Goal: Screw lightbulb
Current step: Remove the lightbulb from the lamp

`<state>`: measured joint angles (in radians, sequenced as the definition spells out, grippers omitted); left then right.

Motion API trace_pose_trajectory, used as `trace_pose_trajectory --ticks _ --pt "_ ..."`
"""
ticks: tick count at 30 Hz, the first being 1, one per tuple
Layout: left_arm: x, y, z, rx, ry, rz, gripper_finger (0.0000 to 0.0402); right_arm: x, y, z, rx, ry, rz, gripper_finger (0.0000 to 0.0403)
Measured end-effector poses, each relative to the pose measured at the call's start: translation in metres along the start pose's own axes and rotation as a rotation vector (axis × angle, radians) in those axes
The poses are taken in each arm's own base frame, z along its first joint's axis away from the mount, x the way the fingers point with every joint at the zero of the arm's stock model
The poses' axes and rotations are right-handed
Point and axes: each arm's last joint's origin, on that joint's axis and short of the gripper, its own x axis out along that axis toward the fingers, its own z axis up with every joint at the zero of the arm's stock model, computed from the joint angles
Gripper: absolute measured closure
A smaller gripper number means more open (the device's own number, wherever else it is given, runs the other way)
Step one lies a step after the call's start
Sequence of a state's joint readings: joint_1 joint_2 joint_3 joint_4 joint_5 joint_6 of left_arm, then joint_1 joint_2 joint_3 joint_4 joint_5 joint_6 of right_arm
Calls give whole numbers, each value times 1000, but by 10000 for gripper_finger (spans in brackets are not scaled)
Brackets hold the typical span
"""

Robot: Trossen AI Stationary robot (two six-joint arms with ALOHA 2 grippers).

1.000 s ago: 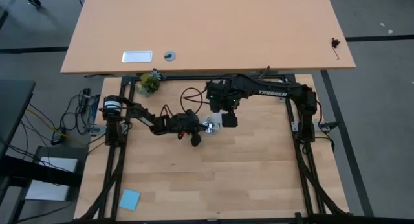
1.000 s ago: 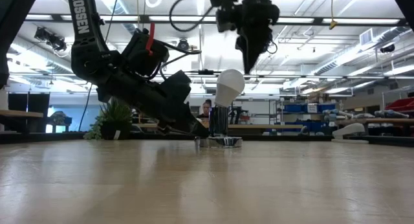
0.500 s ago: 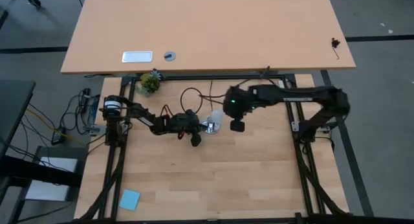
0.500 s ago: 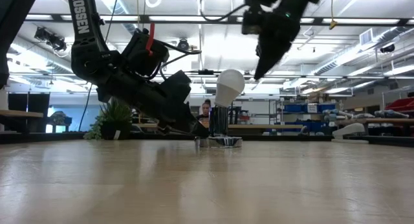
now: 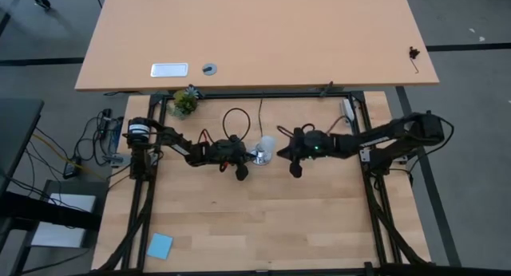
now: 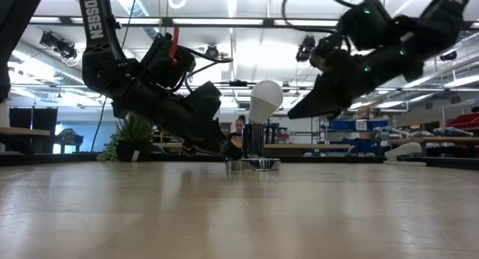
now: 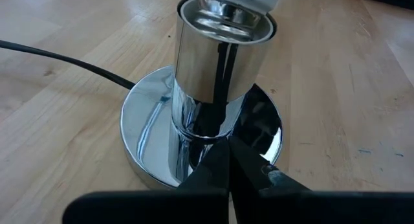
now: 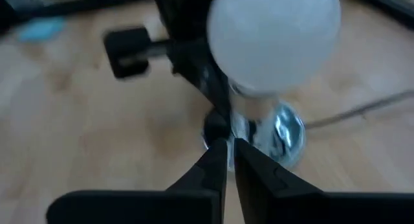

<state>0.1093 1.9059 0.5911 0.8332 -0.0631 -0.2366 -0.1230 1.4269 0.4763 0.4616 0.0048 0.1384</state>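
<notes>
The white lightbulb (image 6: 266, 100) sits tilted to the right in a chrome socket (image 7: 220, 56) on a round chrome base disc (image 7: 149, 133) at the table's middle, toward the far edge. My left gripper (image 7: 228, 149) is shut and reaches the base from the left, low over the table (image 6: 233, 151). My right gripper (image 8: 228, 145) is shut with nothing between its fingers. It hangs in the air just right of the bulb (image 5: 266, 145), its fingertips slanting down toward it (image 6: 292, 114). My left gripper rests its shut fingertips on the top of the chrome base disc (image 7: 249, 143), right beside the socket's stem. The fingers come slanting down from the table's left. The base lies flat on the table with the socket upright and the bulb leaning to the right.
A black cord (image 5: 235, 116) loops from the base toward the far edge. A small potted plant (image 5: 184, 102) stands at the far left corner, and a blue pad (image 5: 160, 246) lies near the left front corner. A larger desk (image 5: 255, 37) stands beyond the table.
My right gripper has left its place above the bulb, gone toward the table's right edge and come down. It has tipped from pointing down to slanting low toward the bulb. The bulb, the socket and my left gripper have stayed put.
</notes>
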Motion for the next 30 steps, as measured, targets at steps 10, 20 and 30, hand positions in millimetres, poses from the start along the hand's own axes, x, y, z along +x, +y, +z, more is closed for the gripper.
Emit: trace_pose_trajectory --ticks 10,20,30 --pt "0 0 0 4 -7 5 399 23 -1 -19 77 -95 23 309" --pt "0 0 0 3 -10 8 399 47 -4 -27 100 -126 -54 154" --pt "0 0 1 4 -13 7 399 41 -5 -13 91 -309 -78 115"
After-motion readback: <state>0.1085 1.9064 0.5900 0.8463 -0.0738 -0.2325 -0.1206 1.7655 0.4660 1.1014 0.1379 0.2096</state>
